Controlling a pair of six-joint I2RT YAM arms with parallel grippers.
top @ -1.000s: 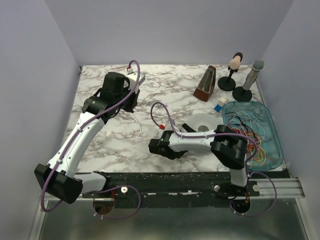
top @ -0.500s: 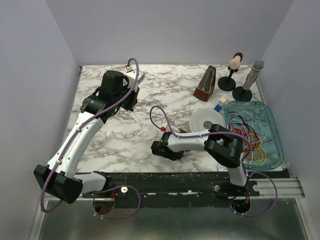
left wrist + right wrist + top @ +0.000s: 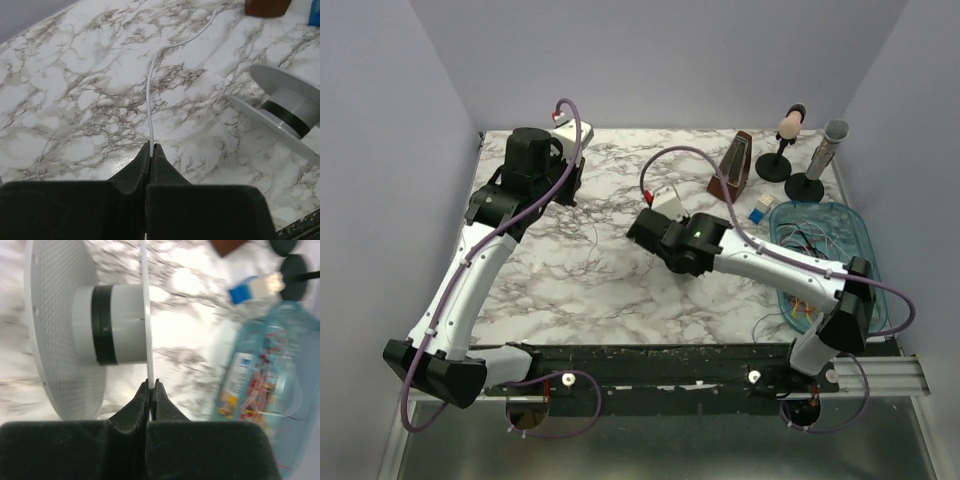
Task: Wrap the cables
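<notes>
A tangle of thin red, orange, yellow and green cables (image 3: 812, 255) lies in the blue transparent tray (image 3: 865, 262) at the right; the right wrist view shows the cables (image 3: 260, 385) blurred. My left gripper (image 3: 151, 146) is shut on a thin white cable (image 3: 150, 100) that runs away across the marble. From above, the left gripper (image 3: 560, 190) sits at the back left. My right gripper (image 3: 150, 385) is shut on the thin flange of a white spool (image 3: 117, 322) with a grey, black-banded hub. The right gripper (image 3: 650, 230) is mid-table, and the arm hides the spool from above. The spool (image 3: 290, 112) shows in the left wrist view.
A brown metronome (image 3: 732, 168) stands at the back, with two microphones on round stands (image 3: 788, 135) (image 3: 825, 150) to its right. A small blue and white box (image 3: 760, 208) lies by the tray's far corner. Walls close in on three sides.
My right gripper went from open to shut on the spool's flange, and the right arm rose and moved slightly back. The left arm drew back and left with the white cable.
</notes>
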